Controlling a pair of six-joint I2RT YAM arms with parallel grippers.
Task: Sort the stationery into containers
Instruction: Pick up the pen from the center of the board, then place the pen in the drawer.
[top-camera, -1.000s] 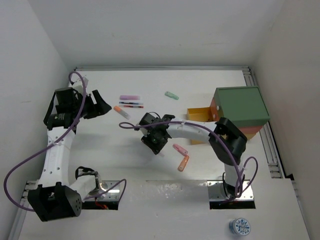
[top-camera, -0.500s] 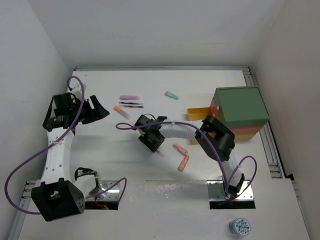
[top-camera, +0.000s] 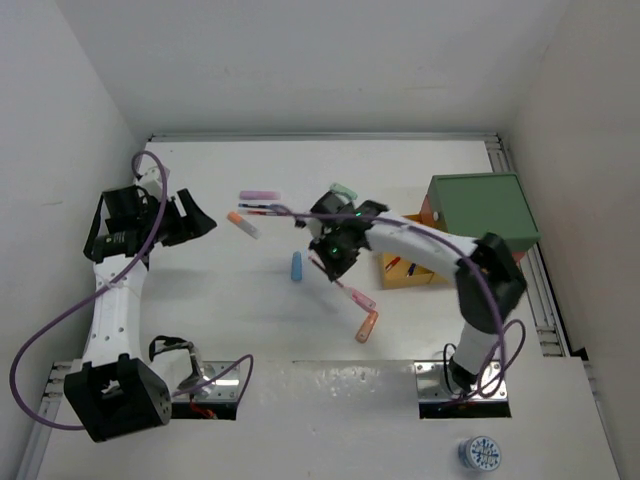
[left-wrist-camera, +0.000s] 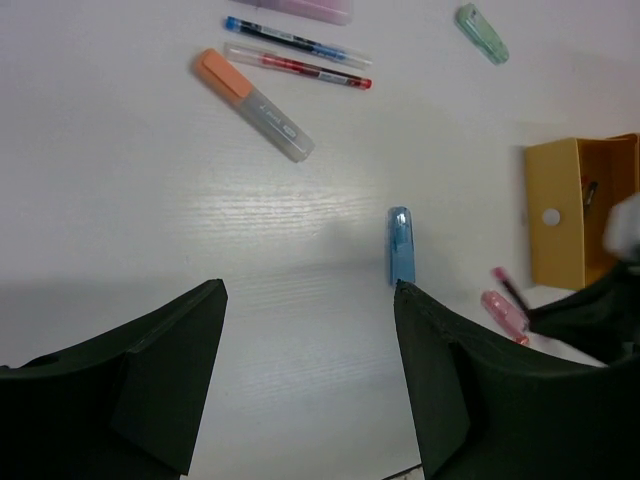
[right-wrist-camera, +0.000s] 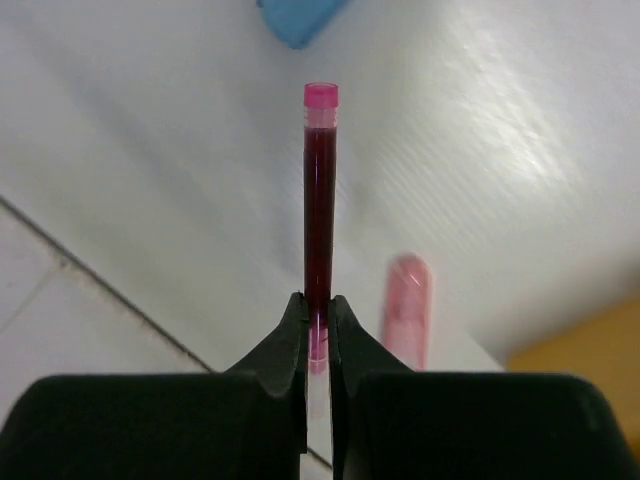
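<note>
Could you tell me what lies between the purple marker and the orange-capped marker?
A blue pen and a red pen lie side by side there, clearest in the left wrist view.

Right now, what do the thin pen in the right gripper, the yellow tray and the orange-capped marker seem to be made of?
The thin red pen: likely clear glossy plastic; red ink shows through the barrel. The yellow tray: probably opaque plastic, matt, with even colour and smooth walls. The orange-capped marker: seemingly plastic, a frosted pale barrel with a printed label and opaque cap.
</note>
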